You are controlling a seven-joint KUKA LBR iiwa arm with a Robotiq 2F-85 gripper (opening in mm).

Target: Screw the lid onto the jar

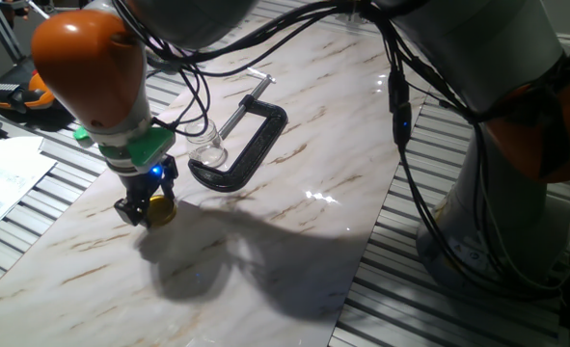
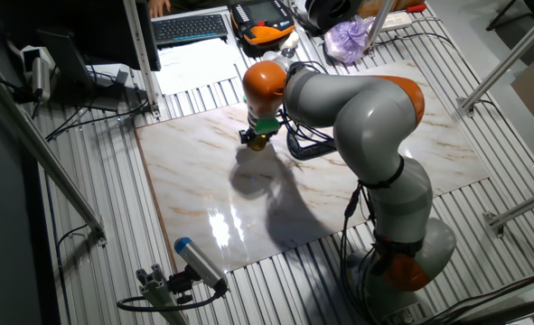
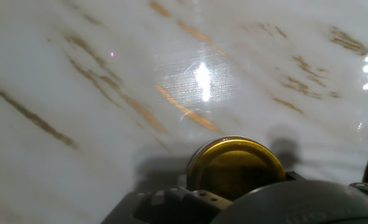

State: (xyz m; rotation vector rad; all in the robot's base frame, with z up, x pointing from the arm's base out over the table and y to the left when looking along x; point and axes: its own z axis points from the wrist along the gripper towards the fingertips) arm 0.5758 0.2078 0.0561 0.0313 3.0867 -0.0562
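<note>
The gold-yellow lid (image 1: 161, 210) sits between my fingertips, a little above the marble tabletop (image 1: 294, 222). My gripper (image 1: 149, 207) is shut on the lid at the near left of the slab. In the hand view the lid (image 3: 236, 167) fills the lower middle, just ahead of the hand's housing, and the fingers themselves show only in part. The small clear glass jar (image 1: 207, 146) stands upright and open, a short way behind and to the right of the gripper, against the black C-clamp. In the other fixed view the lid (image 2: 259, 143) shows under the gripper (image 2: 257, 138), and the jar is hidden by the arm.
A large black C-clamp (image 1: 246, 145) lies beside the jar. An orange-black case (image 1: 19, 94) and papers (image 1: 5, 183) lie off the slab at the left. The arm's cables (image 1: 400, 106) hang over the right side. The slab's edge (image 1: 362, 270) runs along the right.
</note>
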